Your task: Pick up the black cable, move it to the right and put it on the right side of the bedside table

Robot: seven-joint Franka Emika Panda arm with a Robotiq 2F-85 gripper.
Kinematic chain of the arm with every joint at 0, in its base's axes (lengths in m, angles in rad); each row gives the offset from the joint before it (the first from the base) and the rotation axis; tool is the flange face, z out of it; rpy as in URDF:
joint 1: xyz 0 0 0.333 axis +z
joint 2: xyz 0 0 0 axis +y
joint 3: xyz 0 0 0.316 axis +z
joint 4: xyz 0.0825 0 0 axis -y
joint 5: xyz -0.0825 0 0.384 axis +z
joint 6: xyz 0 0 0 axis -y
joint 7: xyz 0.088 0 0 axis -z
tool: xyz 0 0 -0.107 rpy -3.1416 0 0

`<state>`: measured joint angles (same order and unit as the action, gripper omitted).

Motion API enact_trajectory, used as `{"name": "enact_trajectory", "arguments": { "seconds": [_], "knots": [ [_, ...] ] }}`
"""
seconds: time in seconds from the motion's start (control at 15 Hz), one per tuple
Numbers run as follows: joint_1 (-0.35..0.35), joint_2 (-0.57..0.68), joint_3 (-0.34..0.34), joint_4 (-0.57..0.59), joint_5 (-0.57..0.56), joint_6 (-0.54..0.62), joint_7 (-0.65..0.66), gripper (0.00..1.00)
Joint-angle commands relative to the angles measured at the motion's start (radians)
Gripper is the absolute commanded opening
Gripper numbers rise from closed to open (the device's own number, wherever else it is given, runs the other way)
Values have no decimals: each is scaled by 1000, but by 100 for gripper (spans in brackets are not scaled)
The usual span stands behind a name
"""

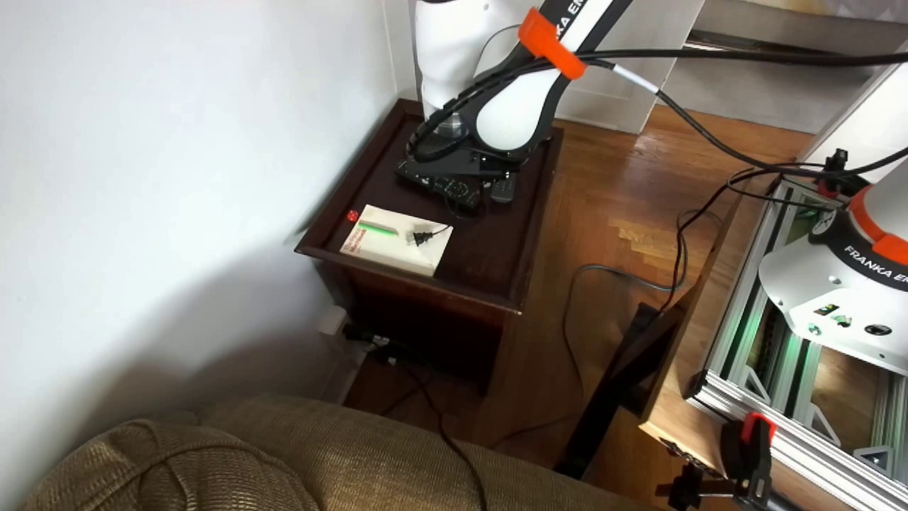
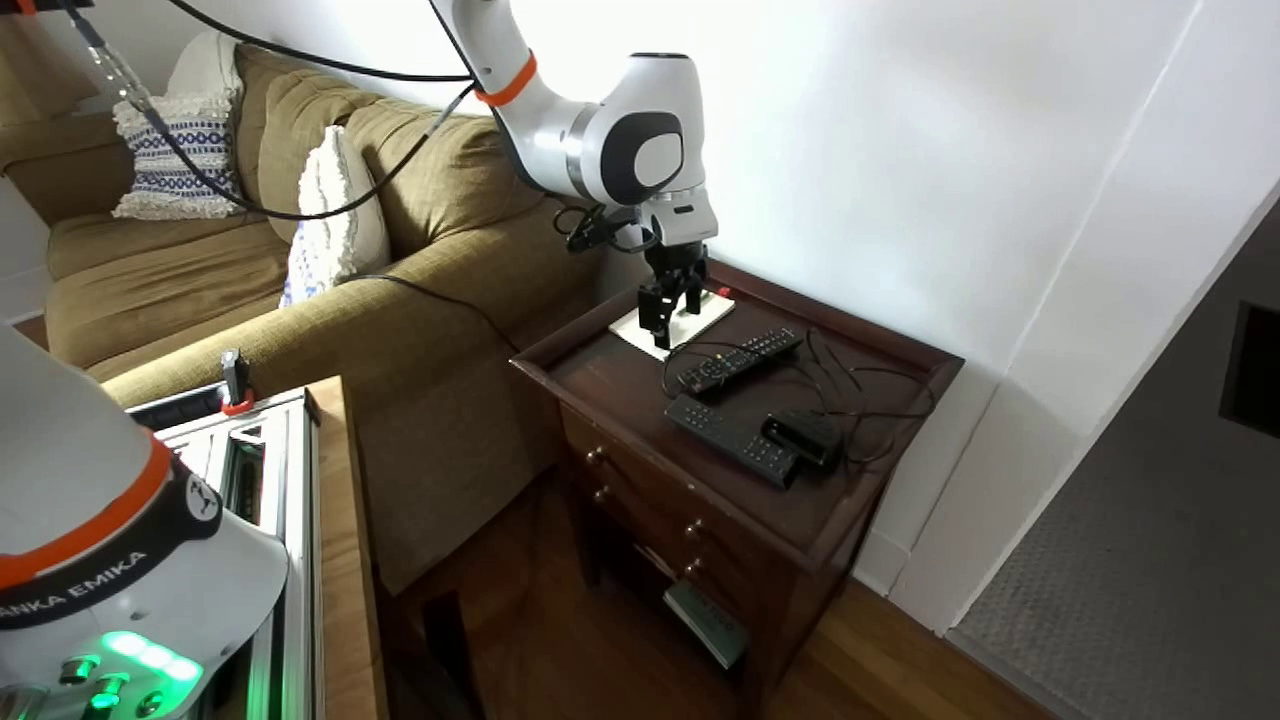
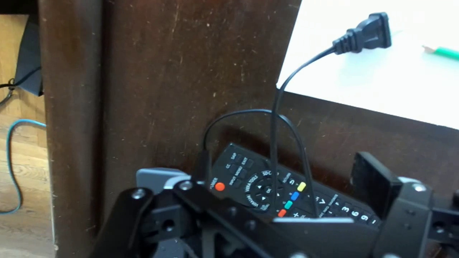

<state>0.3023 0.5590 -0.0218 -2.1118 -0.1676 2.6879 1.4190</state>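
Nearest the wrist camera is the black metal gripper (image 3: 287, 175), its two jointed fingers (image 3: 374, 182) spread wide with nothing held between them. Past their tips, the thin, flexible black cable (image 3: 273, 132) loops over a long black plastic remote control (image 3: 247, 175) with coloured buttons. Its moulded black plug (image 3: 371, 32) lies over a white paper booklet (image 3: 376, 89), and all of this is on the dark reddish-brown wooden bedside table (image 3: 161, 71). In an exterior view, loops of what may be the same cable lie beside a dark boxy object (image 2: 825, 430) at the end of the table away from the booklet.

The cable should be light and limp, tough rather than fragile, and its smooth coating may slide in a loose pinch. The plug is probably the stiffest part; its ribbed neck, or the strand crossing between the fingers, looks the best hold, gripped clear of the remote control. Lifting there would likely leave the rest trailing, perhaps tugging the remote control.

The white robot arm (image 2: 545, 125) reaches over the table in both exterior views, wrist bent and gripper aimed down. I cannot tell whether the fingertips touch the remote control.
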Motion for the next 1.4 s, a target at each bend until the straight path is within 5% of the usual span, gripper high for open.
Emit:
{"name": "enact_trajectory", "arguments": {
  "seconds": [0.0, 0.53, 0.6, 1.33],
  "knots": [
    [64, 88, -56, 73, -2, 23, 29, 100],
    [74, 174, -60, 148, 39, 7, 5, 100],
    [74, 180, -61, 153, 42, 6, 6, 77],
    [80, 167, -65, 178, 77, -31, 14, 1]
  ]
}}
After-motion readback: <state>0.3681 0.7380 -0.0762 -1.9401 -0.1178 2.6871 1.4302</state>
